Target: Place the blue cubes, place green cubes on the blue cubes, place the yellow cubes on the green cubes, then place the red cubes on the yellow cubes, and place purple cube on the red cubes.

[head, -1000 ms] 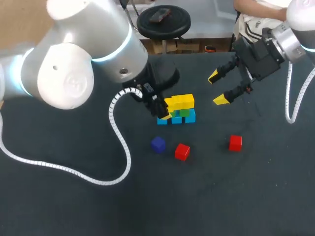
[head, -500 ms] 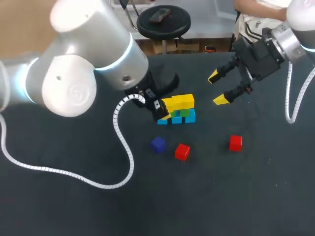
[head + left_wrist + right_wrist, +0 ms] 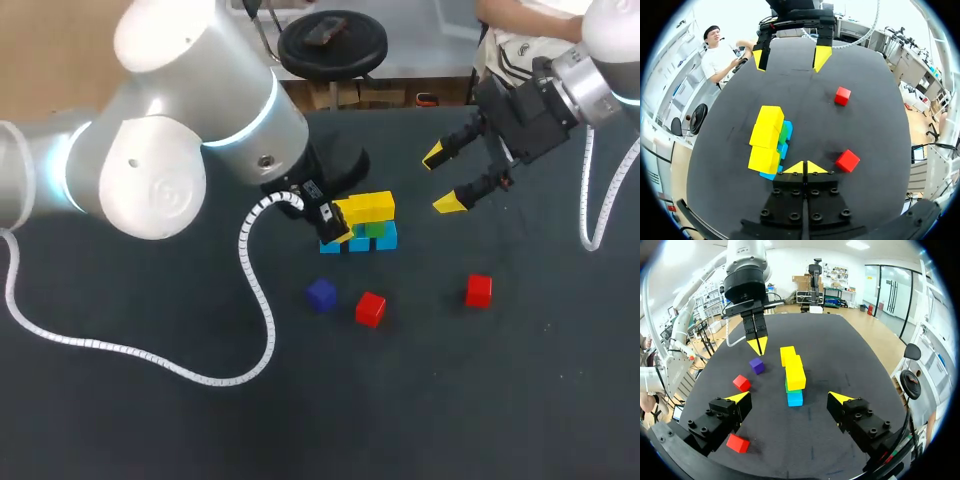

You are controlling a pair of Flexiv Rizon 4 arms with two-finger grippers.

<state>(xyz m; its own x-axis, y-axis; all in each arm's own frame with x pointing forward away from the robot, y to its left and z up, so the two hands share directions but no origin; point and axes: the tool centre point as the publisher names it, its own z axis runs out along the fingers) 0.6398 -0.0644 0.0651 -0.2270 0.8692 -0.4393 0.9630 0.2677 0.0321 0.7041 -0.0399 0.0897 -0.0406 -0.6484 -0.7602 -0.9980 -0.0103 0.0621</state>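
Red cubes (image 3: pixel 370 308) number two, purple cube (image 3: pixel 321 294) one, yellow cubes (image 3: pixel 765 136) three.

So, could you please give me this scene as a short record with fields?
built so far: blue cubes at the bottom, green cubes on them, yellow cubes on top
loose on the table: two red cubes, one purple cube
left pincer: shut, empty, beside the yellow cubes
right pincer: open, empty, apart from all cubes
not yet placed: red cubes, purple cube
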